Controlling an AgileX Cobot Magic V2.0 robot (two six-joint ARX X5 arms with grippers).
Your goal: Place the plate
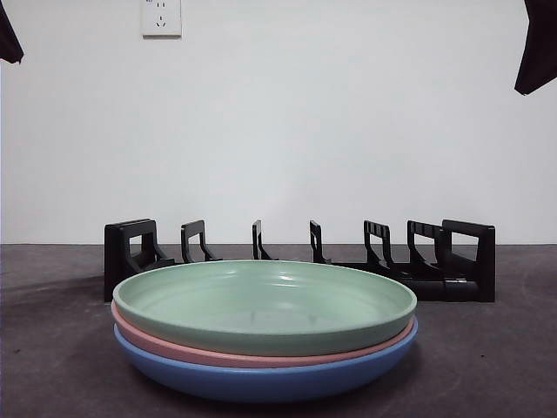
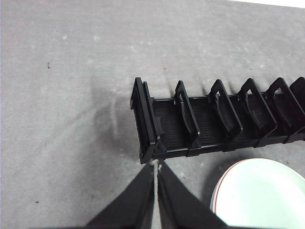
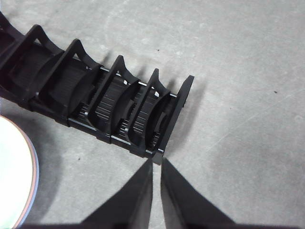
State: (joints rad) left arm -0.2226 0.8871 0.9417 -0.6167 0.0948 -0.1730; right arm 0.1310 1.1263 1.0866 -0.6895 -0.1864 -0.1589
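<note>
A green plate (image 1: 261,305) lies on top of a pink plate (image 1: 174,346) and a blue plate (image 1: 261,379), stacked at the table's front. A black slotted plate rack (image 1: 300,258) stands empty behind them. The left gripper (image 2: 156,164) is shut and empty, high above the rack's left end (image 2: 145,121); the green plate (image 2: 262,195) shows beside it. The right gripper (image 3: 157,161) is shut and empty, high above the rack's right end (image 3: 174,114); the plate stack's edge (image 3: 16,176) shows there. In the front view both arms show only as dark tips at the top corners.
The grey tabletop (image 1: 487,357) runs to a white wall with a socket (image 1: 161,17). Bare table lies on both sides of the stack and the rack.
</note>
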